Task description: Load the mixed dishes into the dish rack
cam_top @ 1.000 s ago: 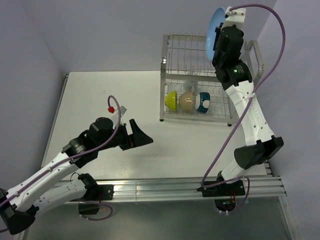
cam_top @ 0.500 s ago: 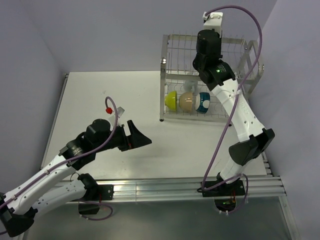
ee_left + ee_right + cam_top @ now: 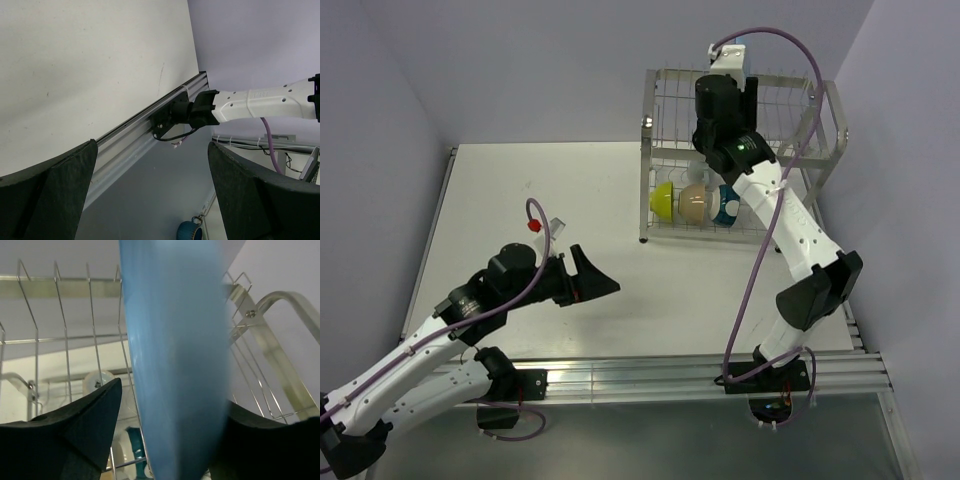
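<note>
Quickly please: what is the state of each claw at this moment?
Left claw: open, holding nothing.
Right claw: the blue plate is between its jaws; the claw is opening to release it.

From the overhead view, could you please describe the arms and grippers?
The left arm and right arm have white links, black joints and looping purple cables. The left gripper and right gripper have broad black wedge fingers. The right has a green light.
</note>
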Robot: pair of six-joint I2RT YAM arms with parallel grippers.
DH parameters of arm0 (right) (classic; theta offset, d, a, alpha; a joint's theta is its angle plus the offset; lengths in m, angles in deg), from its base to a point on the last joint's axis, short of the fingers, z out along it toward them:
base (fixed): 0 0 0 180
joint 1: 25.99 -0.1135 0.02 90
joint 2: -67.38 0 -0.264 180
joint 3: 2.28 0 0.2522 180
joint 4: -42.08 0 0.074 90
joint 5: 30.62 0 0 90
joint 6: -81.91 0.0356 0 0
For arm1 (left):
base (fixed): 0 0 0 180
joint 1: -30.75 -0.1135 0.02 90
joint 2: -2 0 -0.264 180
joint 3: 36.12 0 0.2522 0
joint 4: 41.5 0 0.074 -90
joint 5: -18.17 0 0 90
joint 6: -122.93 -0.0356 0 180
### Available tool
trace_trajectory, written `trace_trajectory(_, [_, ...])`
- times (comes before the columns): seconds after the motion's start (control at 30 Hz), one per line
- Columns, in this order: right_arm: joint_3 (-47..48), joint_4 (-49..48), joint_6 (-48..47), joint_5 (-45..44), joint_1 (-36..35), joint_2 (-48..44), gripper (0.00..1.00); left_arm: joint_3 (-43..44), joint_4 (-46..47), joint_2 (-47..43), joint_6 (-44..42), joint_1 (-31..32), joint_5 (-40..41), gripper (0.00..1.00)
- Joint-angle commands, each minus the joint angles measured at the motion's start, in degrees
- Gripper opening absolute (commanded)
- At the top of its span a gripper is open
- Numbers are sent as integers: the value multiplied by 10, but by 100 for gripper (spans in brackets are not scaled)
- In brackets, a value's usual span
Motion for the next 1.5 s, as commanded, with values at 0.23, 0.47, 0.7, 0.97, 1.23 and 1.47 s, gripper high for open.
trace_trajectory(0.23, [-57, -6, 30, 9, 0, -69, 88, -22, 24, -21, 16, 2, 1, 99])
trace_trajectory(0.47, [-90, -24, 27, 31, 2, -107, 98, -24, 28, -19, 19, 2, -1, 99])
trace_trajectory(0.7, [-111, -12, 42, 44, 2, -132, 100, -26, 28, -21, 21, 3, 4, 99])
trace_trajectory(0.97, [-174, -10, 68, 60, -1, -200, 100, -34, 35, -21, 31, 2, 6, 99])
trace_trajectory(1.23, [-221, 43, 119, 55, -32, -280, 100, -18, 17, -9, 16, 2, 27, 99])
trace_trajectory(1.47, [-258, 122, 172, 65, -88, -346, 100, 6, 6, 10, 2, 2, 55, 99])
